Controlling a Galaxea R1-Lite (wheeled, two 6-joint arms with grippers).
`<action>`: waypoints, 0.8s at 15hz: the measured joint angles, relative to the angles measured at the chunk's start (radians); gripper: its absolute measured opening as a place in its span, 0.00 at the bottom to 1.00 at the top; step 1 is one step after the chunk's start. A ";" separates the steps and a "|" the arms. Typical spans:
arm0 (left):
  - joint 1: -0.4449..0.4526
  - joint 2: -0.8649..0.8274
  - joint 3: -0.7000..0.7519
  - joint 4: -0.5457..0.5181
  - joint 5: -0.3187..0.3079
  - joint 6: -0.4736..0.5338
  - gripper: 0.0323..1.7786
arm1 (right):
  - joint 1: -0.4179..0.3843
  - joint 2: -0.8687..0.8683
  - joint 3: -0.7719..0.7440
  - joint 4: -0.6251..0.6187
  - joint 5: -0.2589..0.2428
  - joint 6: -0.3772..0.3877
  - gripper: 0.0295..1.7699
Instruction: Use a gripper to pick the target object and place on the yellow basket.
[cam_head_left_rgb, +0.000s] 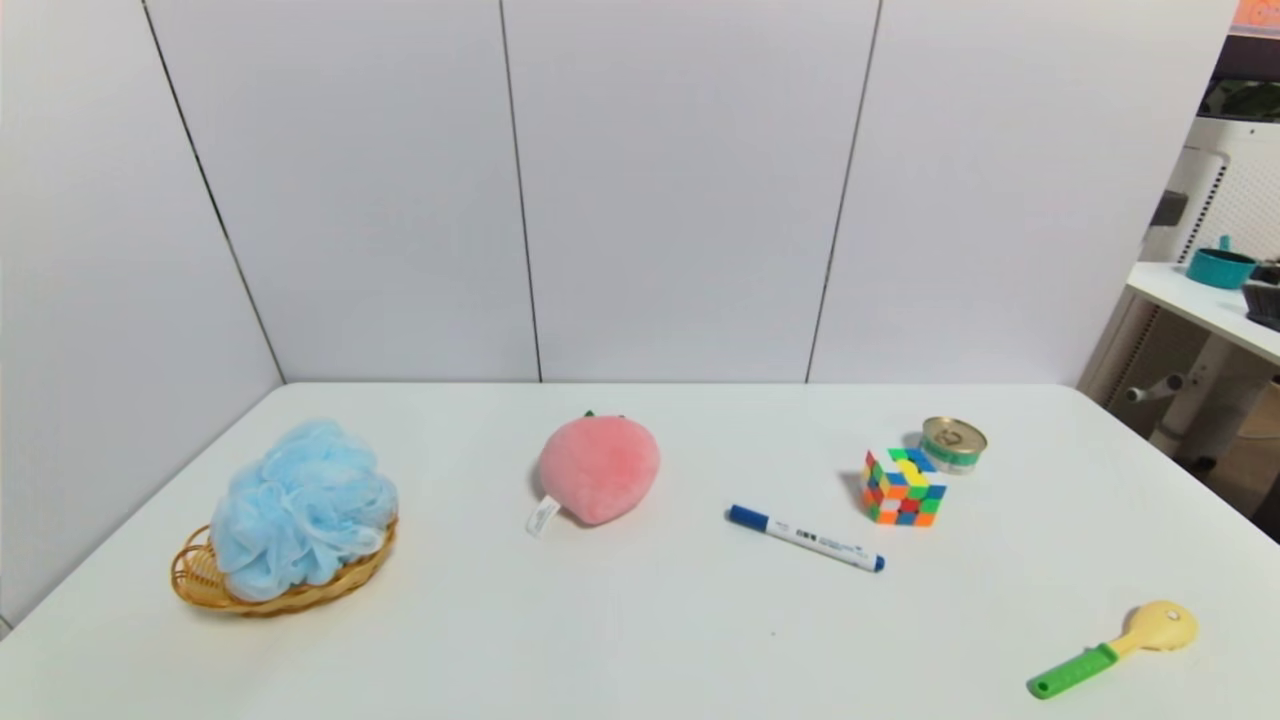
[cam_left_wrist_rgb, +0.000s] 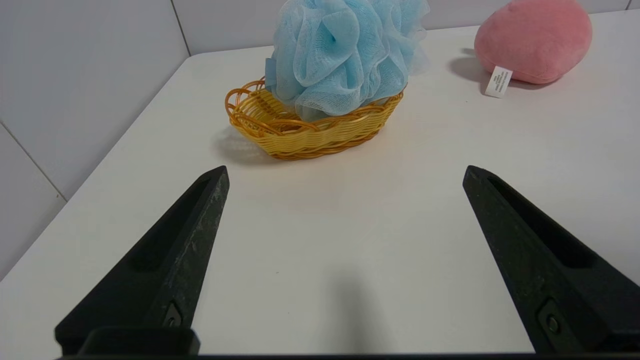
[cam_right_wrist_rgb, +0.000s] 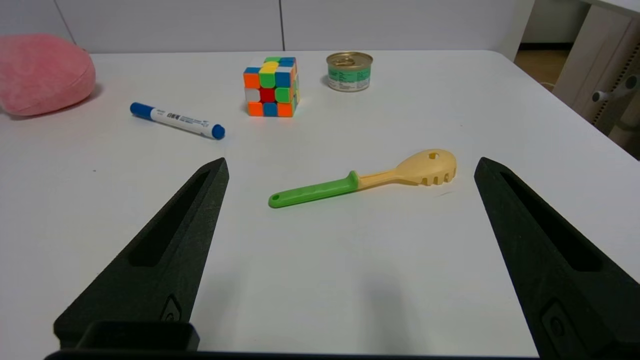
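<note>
The light blue mesh bath pouf (cam_head_left_rgb: 300, 508) (cam_left_wrist_rgb: 345, 50) rests in the yellow wicker basket (cam_head_left_rgb: 195, 580) (cam_left_wrist_rgb: 305, 135) at the table's left side. Neither arm shows in the head view. My left gripper (cam_left_wrist_rgb: 345, 172) hangs open over bare table, well short of the basket, with nothing between its black fingers (cam_left_wrist_rgb: 195, 235). Over the table's right front my right gripper (cam_right_wrist_rgb: 350, 165) is also open and empty, back from a spoon.
A pink plush peach (cam_head_left_rgb: 600, 468) (cam_left_wrist_rgb: 532, 40) lies mid-table. To the right are a blue marker (cam_head_left_rgb: 805, 538) (cam_right_wrist_rgb: 177, 120), a colour cube (cam_head_left_rgb: 903, 487) (cam_right_wrist_rgb: 271, 86), a small can (cam_head_left_rgb: 952, 444) (cam_right_wrist_rgb: 349, 71) and a green-handled spoon (cam_head_left_rgb: 1115, 648) (cam_right_wrist_rgb: 365, 180). White wall panels close off the back and left.
</note>
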 joint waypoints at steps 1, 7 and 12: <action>0.000 0.000 0.000 0.000 0.000 0.000 0.95 | 0.000 0.000 0.000 0.000 0.000 0.000 0.96; 0.000 0.000 0.000 0.000 0.001 0.000 0.95 | 0.000 0.000 0.000 0.000 0.000 0.000 0.96; 0.000 0.000 0.000 0.000 0.001 0.000 0.95 | 0.000 0.000 -0.001 0.000 0.000 0.000 0.96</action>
